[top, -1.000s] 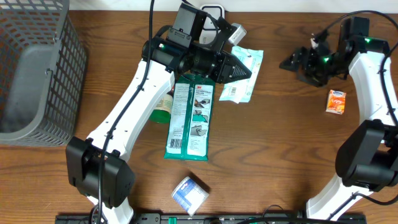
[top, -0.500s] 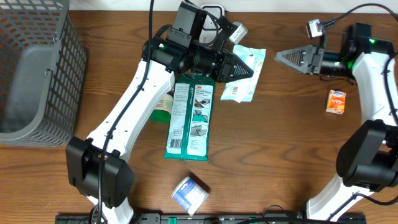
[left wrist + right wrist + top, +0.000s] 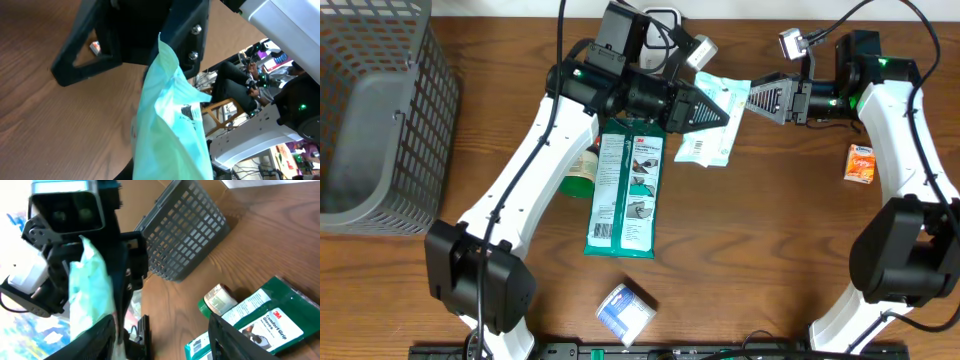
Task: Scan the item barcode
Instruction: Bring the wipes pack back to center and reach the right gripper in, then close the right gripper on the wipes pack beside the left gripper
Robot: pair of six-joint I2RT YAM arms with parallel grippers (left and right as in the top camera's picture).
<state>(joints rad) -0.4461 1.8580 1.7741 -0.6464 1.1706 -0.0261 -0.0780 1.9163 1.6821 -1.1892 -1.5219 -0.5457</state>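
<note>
My left gripper point(image 3: 713, 112) is shut on a pale mint-green pouch point(image 3: 718, 120), held up high above the table at the back middle. In the left wrist view the pouch point(image 3: 170, 125) fills the lower middle and hides part of my own gripper. My right gripper point(image 3: 753, 101) points left, its tips just right of the pouch's upper edge. It stands open, with the pouch point(image 3: 90, 295) beside its left finger point(image 3: 95, 340) and nothing clamped. A small printed black patch shows on the pouch in the left wrist view.
A long green glove pack point(image 3: 628, 185) lies under the left arm, with a green-capped bottle point(image 3: 580, 180) beside it. A grey wire basket point(image 3: 375, 110) stands at the far left. An orange box point(image 3: 861, 163) lies at the right and a small blue-white pack point(image 3: 625, 310) near the front.
My right arm has swung left from the table's back right and turned its gripper to point at the pouch. The left arm and pouch have stayed put.
</note>
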